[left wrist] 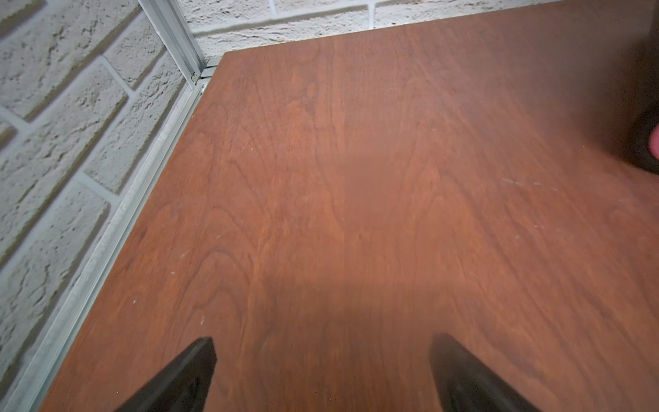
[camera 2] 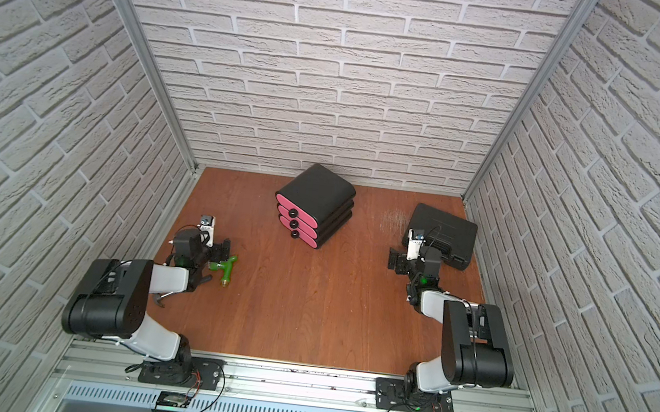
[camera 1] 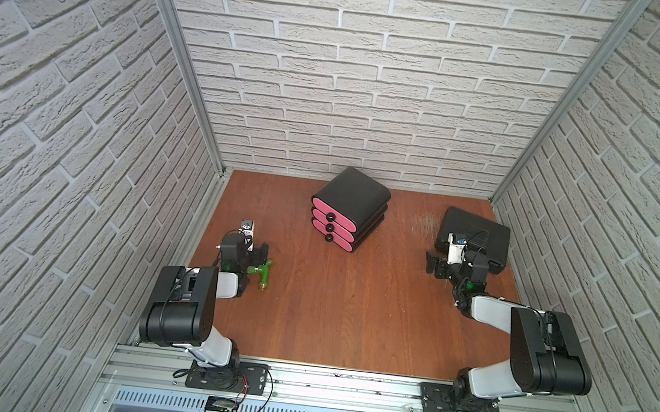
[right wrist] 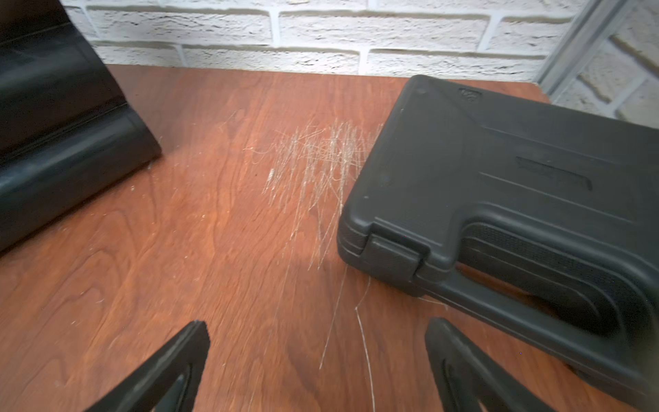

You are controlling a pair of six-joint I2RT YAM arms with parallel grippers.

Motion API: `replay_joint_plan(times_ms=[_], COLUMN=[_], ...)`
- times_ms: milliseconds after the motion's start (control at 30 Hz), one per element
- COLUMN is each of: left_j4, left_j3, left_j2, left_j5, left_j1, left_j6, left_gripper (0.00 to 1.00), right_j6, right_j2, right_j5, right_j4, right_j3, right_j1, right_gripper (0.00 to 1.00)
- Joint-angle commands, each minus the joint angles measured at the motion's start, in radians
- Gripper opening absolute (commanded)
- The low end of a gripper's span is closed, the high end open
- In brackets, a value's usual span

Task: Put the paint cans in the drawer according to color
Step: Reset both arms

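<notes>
No paint cans show, perhaps stowed; the drawer cabinet [camera 1: 352, 195] looks light, stiff, best pulled by a ball knob [camera 1: 330, 216]; left hand [left wrist: 321, 347] and right hand [right wrist: 317, 330] flank it, wide, empty.

No readable words or numbers anywhere right now. The black case [right wrist: 499, 171] carries a small moulded emblem [right wrist: 470, 94] near a far corner of its lid and a raised panel [right wrist: 552, 174] further along, both too blurred to read. In a top view, the white camera block [camera 2: 206, 225] shows dark marks, too small to make out.
</notes>
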Motion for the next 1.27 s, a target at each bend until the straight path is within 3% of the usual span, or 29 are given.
replay_joint_plan(times_ms=[0, 100, 167, 533, 1233], left_j4=[0.143, 0.132, 0.132, 0.135, 0.136], left_j3=[-0.007, -0.004, -0.003, -0.006, -0.006], left_j2=[0.008, 0.007, 0.008, 0.006, 0.007], left_j5=[-0.002, -0.001, -0.002, -0.001, -0.001], left_j1=[0.003, 0.004, 0.003, 0.001, 0.004], left_j6=[-0.022, -0.023, -0.022, -0.022, -0.022], left_gripper=[0.98, 0.99, 0.99, 0.99, 0.99], right_j6=[0.004, -0.021, -0.02, -0.003, -0.002], right_j2=[0.0, 0.05, 0.018, 0.022, 0.022], right_j5=[0.121, 0.26, 0.292, 0.226, 0.222], right_j4=[0.1, 0.344, 0.267, 0.235, 0.237], right_j3=[-0.025, -0.127, -0.115, -0.093, -0.093], right_j1=[0.037, 0.097, 0.11, 0.079, 0.077], right_gripper=[0.99, 0.99, 0.99, 0.99, 0.99])
